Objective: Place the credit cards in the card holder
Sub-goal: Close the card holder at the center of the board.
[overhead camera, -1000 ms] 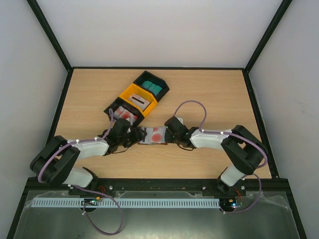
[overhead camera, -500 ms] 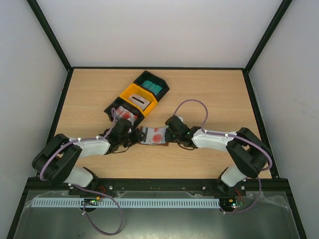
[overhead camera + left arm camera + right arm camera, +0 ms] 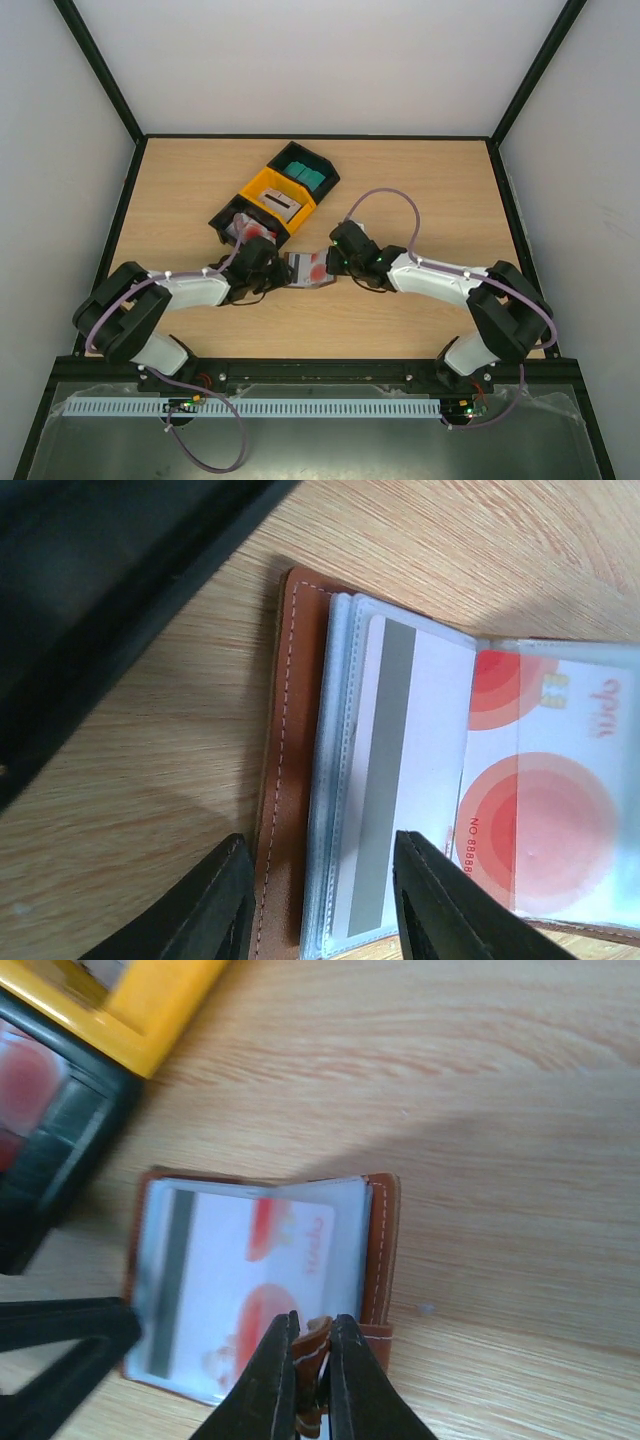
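White-red credit card (image 3: pixel 545 800) in card holder (image 3: pixel 283 780): "NO-8888", cut off; other print unreadable.

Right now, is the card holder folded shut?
No, the card holder lies spread open, with a white-and-red card showing inside.

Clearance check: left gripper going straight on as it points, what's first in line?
The card holder: its brown cover edge and clear sleeves sit between the left gripper's open fingers. Depth unclear.

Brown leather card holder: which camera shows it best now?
Left wrist view: the brown leather card holder fills the frame, stitching and sleeved white-and-red cards sharp. Right wrist shows it nearly whole but blurred, the right gripper shut on its edge. Top view shows it only small.
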Available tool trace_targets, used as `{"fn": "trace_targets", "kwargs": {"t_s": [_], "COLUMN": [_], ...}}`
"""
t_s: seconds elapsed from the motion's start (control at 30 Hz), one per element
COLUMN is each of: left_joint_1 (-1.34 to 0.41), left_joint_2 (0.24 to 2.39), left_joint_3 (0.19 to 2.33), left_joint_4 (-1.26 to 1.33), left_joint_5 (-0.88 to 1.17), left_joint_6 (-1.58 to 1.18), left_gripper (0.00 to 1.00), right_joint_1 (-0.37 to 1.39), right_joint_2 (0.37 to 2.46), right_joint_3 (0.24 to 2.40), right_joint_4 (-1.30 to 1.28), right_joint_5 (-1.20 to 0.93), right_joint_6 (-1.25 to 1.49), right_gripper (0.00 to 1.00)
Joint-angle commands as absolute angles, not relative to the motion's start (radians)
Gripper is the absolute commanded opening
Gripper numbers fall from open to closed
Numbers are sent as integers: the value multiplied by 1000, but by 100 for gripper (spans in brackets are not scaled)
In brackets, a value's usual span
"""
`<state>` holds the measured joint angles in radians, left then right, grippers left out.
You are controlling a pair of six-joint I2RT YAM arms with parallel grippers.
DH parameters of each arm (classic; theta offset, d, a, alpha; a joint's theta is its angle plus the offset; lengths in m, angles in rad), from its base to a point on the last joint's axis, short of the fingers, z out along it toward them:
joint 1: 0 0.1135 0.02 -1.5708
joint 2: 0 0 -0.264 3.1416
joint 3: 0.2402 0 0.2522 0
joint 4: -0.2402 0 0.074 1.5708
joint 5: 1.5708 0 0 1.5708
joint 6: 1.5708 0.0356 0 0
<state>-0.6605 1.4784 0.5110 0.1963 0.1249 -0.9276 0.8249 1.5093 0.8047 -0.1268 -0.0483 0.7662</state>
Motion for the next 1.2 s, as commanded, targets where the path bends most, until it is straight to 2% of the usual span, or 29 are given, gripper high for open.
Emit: {"fn": "trace_targets", "kwargs": {"t_s": [0.0, 0.4, 0.77, 1.17], "left_joint_1": [-699, -736, -736, -736], "left_joint_2": [1541, 1582, 1595, 1562], "left_joint_3": [537, 589, 585, 560], "left_joint_4": [78, 36, 72, 69], "left_joint_5": [110, 74, 104, 80], "left_joint_6": [-918, -911, -928, -946], "left_gripper": [40, 40, 40, 40], "right_joint_1": [842, 843, 850, 850], "right_joint_2": [1478, 1522, 1538, 1668], "right_joint_3": [872, 898, 855, 792], "right_joint_4": [-172, -139, 45, 232], "right_joint_5": [-88, -177, -249, -296], "right_joint_6": [759, 763, 875, 944], "right_gripper": [2, 2, 2, 2]}}
